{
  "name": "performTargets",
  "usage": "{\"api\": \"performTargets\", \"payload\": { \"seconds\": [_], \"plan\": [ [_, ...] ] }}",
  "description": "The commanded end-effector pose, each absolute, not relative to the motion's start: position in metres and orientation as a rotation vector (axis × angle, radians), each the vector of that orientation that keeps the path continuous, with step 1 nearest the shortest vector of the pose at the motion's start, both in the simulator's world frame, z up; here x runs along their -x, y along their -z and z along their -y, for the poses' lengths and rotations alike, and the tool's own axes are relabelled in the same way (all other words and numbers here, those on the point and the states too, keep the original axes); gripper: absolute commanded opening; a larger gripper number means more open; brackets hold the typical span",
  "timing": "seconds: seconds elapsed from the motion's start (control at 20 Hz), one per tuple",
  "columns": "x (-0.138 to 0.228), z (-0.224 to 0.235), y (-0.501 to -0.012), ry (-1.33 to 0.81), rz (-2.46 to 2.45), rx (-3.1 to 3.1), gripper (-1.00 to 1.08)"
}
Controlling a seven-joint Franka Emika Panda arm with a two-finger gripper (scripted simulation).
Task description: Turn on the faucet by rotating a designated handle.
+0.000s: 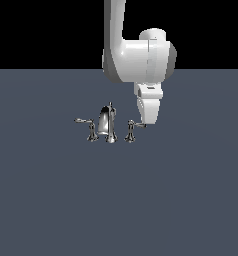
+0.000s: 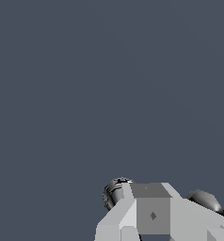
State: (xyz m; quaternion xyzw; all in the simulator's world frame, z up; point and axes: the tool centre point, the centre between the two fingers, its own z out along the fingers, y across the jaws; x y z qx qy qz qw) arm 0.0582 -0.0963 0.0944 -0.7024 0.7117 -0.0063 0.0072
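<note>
The chrome faucet [image 1: 109, 123] stands mid-floor, its tall tapered spout between two lever handles. One handle [image 1: 91, 128] is on the exterior view's left, its arm pointing left. The other handle [image 1: 130, 131] is on the exterior view's right, its thin arm reaching right. My gripper [image 1: 148, 121] hangs straight down at that arm's tip, touching or nearly touching it. Its fingers look pressed together with nothing held. In the wrist view the gripper [image 2: 150, 189] covers most of the faucet; a chrome piece [image 2: 115, 192] and a chrome dome [image 2: 204, 200] show beside the fingers.
Flat grey-blue floor [image 1: 51, 200] spreads all around the faucet. The white arm [image 1: 138, 55] comes down from above, behind and to the exterior view's right of the spout.
</note>
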Motion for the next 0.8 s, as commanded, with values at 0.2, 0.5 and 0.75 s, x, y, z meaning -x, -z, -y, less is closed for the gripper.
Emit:
{"api": "performTargets", "payload": {
  "seconds": [0.2,0.5,0.75],
  "plan": [
    [-0.032,0.094,-0.094,0.002,-2.241,2.199,-1.0],
    [-0.024,0.092,-0.094,0.005,-2.247,2.193,-1.0],
    [-0.014,0.07,-0.094,0.002,-2.246,2.196,-1.0]
  ]
}}
